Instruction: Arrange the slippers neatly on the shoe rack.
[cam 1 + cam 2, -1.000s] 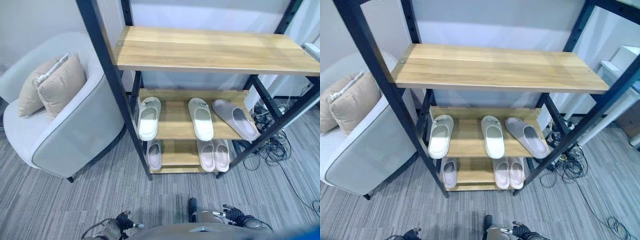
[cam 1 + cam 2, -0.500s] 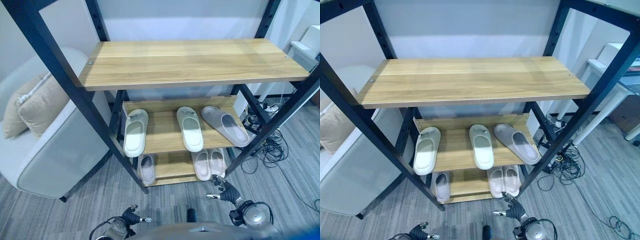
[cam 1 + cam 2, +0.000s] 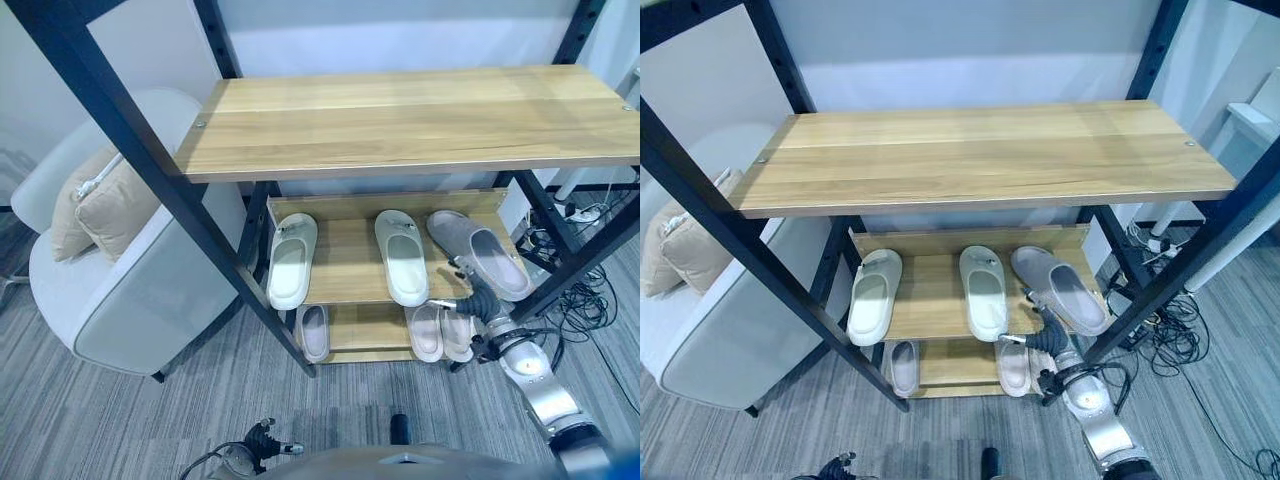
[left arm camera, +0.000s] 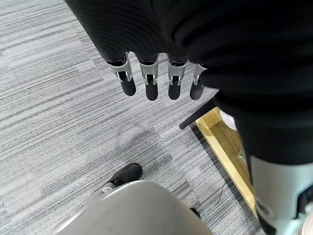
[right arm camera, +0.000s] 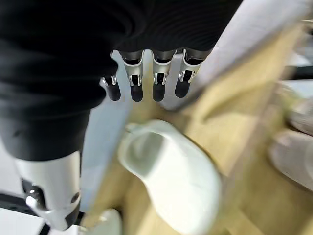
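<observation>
Three slippers are lying on the shoe rack's middle shelf: a white slipper at left, a second white slipper in the middle, and a grey slipper angled at right. Smaller pale slippers are sitting on the bottom shelf. Reaching toward the shelf's front edge near the grey slipper, the right hand is holding nothing, fingers relaxed and slightly apart, while the left hand is hanging over the carpet, fingers loose.

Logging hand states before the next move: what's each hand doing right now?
Left hand: open, holding nothing, over the floor.
Right hand: open, holding nothing, near the white slipper.
</observation>
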### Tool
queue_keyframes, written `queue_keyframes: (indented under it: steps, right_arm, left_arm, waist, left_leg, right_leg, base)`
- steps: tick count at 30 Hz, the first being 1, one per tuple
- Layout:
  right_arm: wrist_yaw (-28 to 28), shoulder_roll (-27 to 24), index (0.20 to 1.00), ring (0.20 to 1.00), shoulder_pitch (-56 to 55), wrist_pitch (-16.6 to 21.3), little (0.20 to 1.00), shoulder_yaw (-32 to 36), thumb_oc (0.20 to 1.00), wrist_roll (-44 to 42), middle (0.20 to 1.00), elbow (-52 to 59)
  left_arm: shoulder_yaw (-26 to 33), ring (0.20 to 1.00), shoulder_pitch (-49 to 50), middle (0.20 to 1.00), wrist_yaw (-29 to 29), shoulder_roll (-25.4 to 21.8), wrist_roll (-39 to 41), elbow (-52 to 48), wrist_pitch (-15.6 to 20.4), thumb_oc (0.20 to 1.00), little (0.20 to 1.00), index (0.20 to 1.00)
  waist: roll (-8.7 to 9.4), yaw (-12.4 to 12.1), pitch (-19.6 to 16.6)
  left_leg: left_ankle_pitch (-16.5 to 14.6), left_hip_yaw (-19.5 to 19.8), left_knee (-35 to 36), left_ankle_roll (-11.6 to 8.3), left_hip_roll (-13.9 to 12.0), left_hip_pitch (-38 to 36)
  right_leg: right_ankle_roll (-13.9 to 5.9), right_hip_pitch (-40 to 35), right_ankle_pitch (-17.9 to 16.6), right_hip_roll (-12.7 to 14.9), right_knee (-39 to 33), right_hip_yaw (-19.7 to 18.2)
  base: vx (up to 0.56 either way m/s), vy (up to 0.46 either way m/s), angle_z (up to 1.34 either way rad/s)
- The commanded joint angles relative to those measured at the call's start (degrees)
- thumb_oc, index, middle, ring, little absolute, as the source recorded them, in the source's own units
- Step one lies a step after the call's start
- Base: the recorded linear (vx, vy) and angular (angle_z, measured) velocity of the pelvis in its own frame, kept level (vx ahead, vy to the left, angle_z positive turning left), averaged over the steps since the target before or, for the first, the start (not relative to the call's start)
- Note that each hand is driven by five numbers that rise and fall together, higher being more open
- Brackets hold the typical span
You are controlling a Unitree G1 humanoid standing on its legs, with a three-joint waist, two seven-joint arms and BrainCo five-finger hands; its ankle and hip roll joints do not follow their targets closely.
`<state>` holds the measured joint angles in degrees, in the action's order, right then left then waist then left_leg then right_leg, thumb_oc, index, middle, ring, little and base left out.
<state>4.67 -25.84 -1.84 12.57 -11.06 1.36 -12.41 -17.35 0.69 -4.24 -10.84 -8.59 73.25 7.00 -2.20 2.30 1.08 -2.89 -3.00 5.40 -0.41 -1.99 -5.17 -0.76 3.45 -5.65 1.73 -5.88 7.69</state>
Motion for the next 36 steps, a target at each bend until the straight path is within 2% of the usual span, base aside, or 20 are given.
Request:
queue_keyframes:
  steps: [1,7,13,22,30,36]
  right_arm:
    - [2.4,0.6,1.0,1.0,3.3,2.6,1.0,1.4,1.0,1.3,1.0,-4.5]
    - [5.2,1.3,1.0,1.0,10.8,2.0,1.0,1.6,1.0,-3.0,1.0,-12.0]
    - [5.8,-0.6,1.0,1.0,15.8,1.2,1.0,0.3,1.0,-4.6,1.0,-16.5]
    - [5.1,1.0,1.0,1.0,16.5,1.2,1.0,-2.0,1.0,-5.2,1.0,-16.2]
    - [5.5,7.3,1.0,1.0,16.1,0.3,1.0,-4.7,1.0,-9.0,1.0,-14.7]
    - [6.4,9.3,1.0,1.0,18.8,-0.6,1.0,-5.9,1.0,-13.0,1.0,-15.5]
  left_arm:
    - [-1.2,1.0,-2.5,1.0,-0.5,1.5,-1.8,4.2,1.2,1.0,1.0,1.0]
    - [-2.4,1.0,-3.0,1.0,-0.8,1.3,-1.1,4.0,1.1,1.0,1.0,1.0]
    - [-2.9,1.0,-3.6,1.0,-1.1,0.8,0.3,3.6,1.3,1.0,1.0,1.0]
    - [-3.4,1.0,-4.3,1.0,-1.4,1.4,1.2,3.2,1.5,1.0,1.0,1.0]
    - [-4.0,1.0,-4.5,1.0,-2.8,1.9,2.0,2.9,0.9,1.0,1.0,1.0]
    - [-5.0,1.0,-4.6,1.0,-3.9,2.0,2.8,2.4,0.5,1.0,1.0,1.0]
  waist:
    - [3.61,-0.4,0.8]
    - [3.17,-2.0,1.7]
    - [2.65,-3.3,3.2]
    - [2.34,-4.3,4.2]
    - [2.72,-4.8,4.5]
    - [2.82,-5.8,4.5]
  left_leg:
    - [0.3,0.9,-0.4,-0.92,1.4,2.5]
    - [1.0,2.0,-0.4,-1.17,1.6,4.4]
    - [2.2,3.8,-0.4,-1.48,2.0,7.5]
    - [3.1,5.8,-0.4,-1.75,2.5,9.8]
    - [3.0,6.2,-0.4,-1.62,2.5,9.9]
    - [3.0,6.6,-0.4,-1.69,2.8,9.9]
  right_leg:
    - [-6.97,-6.5,6.1,3.9,0.9,-0.3]
    - [-6.94,-5.3,6.2,4.0,0.9,0.9]
    - [-6.77,-3.3,6.1,4.1,0.9,2.5]
    - [-6.6,-2.0,6.3,4.0,0.9,4.0]
    - [-6.52,-1.9,6.5,4.2,0.9,4.3]
    - [-6.62,-2.2,6.5,4.5,0.9,4.9]
  base:
    - [0.04,-0.006,0.09]
    - [0.02,-0.002,0.05]
    - [0.0,0.004,0.22]
    - [0.0,0.011,0.14]
    - [0.01,0.012,0.0]
    - [0.02,0.036,0.1]
